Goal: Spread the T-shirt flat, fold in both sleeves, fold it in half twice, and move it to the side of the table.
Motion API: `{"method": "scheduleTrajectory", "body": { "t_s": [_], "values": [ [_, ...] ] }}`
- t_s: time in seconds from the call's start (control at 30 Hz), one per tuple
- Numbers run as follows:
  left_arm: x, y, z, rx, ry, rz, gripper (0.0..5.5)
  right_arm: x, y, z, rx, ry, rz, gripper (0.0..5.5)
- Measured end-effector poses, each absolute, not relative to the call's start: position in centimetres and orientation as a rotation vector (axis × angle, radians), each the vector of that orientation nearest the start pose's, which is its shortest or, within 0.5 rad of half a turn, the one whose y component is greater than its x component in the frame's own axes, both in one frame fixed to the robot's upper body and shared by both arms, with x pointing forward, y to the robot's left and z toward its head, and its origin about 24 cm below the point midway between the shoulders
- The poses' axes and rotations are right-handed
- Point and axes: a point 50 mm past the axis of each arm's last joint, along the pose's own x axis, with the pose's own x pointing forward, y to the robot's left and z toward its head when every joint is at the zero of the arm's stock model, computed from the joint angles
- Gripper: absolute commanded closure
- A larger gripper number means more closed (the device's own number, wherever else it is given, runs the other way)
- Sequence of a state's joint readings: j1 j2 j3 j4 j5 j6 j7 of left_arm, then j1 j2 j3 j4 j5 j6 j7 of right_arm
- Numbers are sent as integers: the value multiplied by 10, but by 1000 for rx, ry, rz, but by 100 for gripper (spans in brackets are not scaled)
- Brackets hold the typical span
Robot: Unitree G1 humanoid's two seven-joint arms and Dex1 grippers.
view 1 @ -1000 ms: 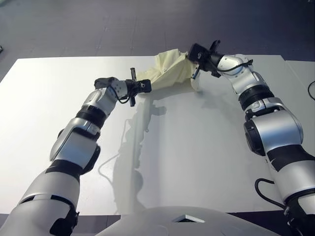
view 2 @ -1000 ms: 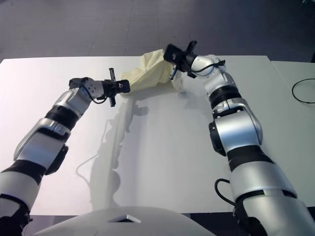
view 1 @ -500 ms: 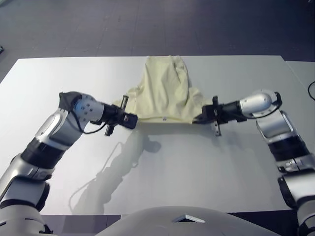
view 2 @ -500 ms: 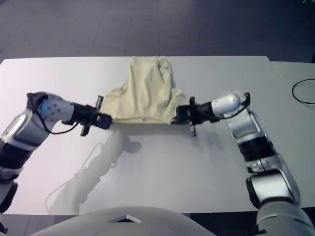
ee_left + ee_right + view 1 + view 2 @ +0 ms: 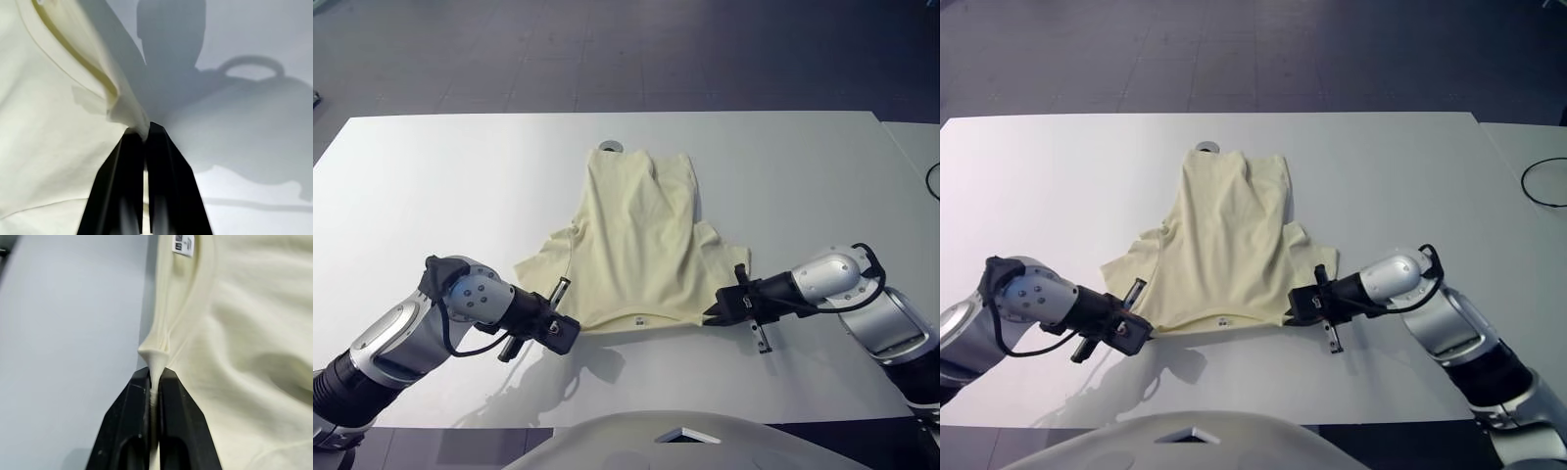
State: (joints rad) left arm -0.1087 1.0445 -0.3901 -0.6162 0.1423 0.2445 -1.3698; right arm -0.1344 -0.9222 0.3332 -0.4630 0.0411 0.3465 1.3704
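Left gripper and right gripper are each clamped tight on a near corner of the T-shirt.

The pale yellow T-shirt lies mid-table, its near edge stretched between the two grippers and well short of the near edge of the table. Its narrower far end stops short of the table's far edge, with a small grey disc just beside it. The cloth is creased lengthwise, and a flap juts out on each side. Wide bare tabletop lies to the left and right, with a broad strip along the table's near edge. A small white tag sits on the near edge between the grippers, its print too small to read. A dark cable loop lies past the table's right edge.
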Motion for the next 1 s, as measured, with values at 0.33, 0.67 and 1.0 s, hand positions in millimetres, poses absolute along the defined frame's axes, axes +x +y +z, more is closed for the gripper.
{"method": "scheduleTrajectory", "body": {
  "t_s": [0.33,0.67,1.0],
  "values": [
    [167,163,112,1098,543,-1710,514,183,-171,101,-838,584,1652,505],
    [164,155,141,740,482,-1749,355,185,-176,142,-591,529,1680,351],
    [249,191,149,860,380,-1058,189,269,-195,149,-680,332,1026,192]
  ]
}}
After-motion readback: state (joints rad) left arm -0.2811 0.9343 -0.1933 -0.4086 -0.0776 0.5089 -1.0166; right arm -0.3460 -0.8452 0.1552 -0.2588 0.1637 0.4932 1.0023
